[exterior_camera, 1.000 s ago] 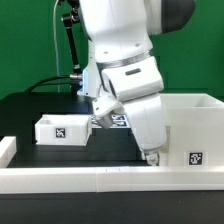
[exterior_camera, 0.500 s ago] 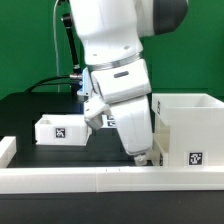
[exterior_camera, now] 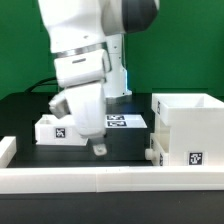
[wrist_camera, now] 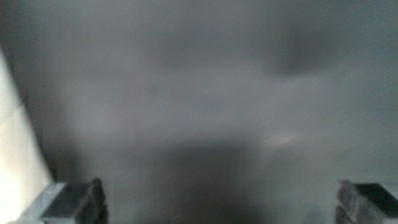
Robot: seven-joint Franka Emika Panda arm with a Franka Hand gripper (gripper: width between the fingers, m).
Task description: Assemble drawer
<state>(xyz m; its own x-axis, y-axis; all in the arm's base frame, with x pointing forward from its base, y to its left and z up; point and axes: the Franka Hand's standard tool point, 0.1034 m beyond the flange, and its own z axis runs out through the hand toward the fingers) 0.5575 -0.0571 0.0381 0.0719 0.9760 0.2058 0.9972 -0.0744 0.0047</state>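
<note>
The drawer's big white housing [exterior_camera: 186, 128] stands at the exterior view's right, with a tag on its front. A low white tray [exterior_camera: 153, 151] sticks out of its left side. A second low tagged tray [exterior_camera: 52, 129] sits on the black table at the left, partly behind the arm. My gripper [exterior_camera: 98, 149] hangs just above the table between that tray and the housing, close to the front rim. In the blurred wrist view my gripper [wrist_camera: 217, 205] has its fingertips [wrist_camera: 80, 200] wide apart with only dark table between them. It is open and empty.
The marker board [exterior_camera: 125, 122] lies flat behind the gripper, between the tray and the housing. A low white rim [exterior_camera: 110, 178] edges the table's front. A white edge [wrist_camera: 7, 110] shows at one side of the wrist view. A black cable curves low at the back left.
The arm has swung from beside the housing toward the exterior view's left. The gripper now hangs near the loose tray, and the housing's left side and its tray are uncovered.
</note>
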